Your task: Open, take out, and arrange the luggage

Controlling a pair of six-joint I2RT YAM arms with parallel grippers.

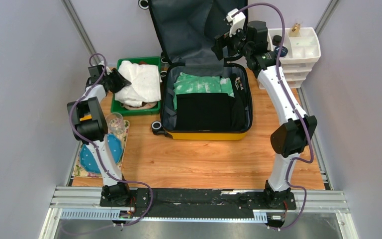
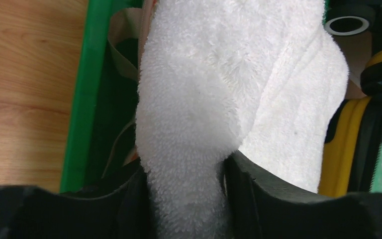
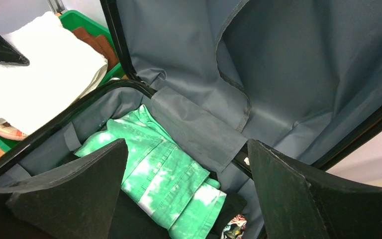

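Broadly, the wooden table (image 1: 204, 164) spread beneath both claws. On it the luggage (image 1: 206, 135) lay open just under the right gripper (image 3: 186, 144) and to the right of the left gripper (image 2: 186, 164). Its yellow shell lay flat on the table. Its lid stood up ahead of the right claw's fingertips, the dark grey lining facing them. The right claw hung over the rear edge of the lower shell, its jaws spread wide with nothing between them. To that claw's right stood the white drawer unit (image 1: 306, 50), apart from it.

The green tray (image 1: 115, 105) sat under the left claw, just beside the suitcase's left wall. A white towel (image 2: 204, 99) was heaped in the tray over brown items we could not make out. One fold of it ran back between the left claw's fingers (image 2: 258, 199), touching both. Whether they pressed it or merely flanked it we could not tell.

Below the right claw, inside the shell, a black garment (image 1: 206, 112) filled the near part. A green tie-dyed garment (image 3: 154, 174) lay folded across the far part, directly beneath the gap of the jaws. Behind the left claw, nearer that arm's base, a blue plate (image 1: 90, 157) rested on a flowered mat (image 1: 82, 172), with a clear glass (image 1: 114, 122) beside it. A black wheel (image 1: 156, 128) of the suitcase showed at its near left corner, right of the left claw.
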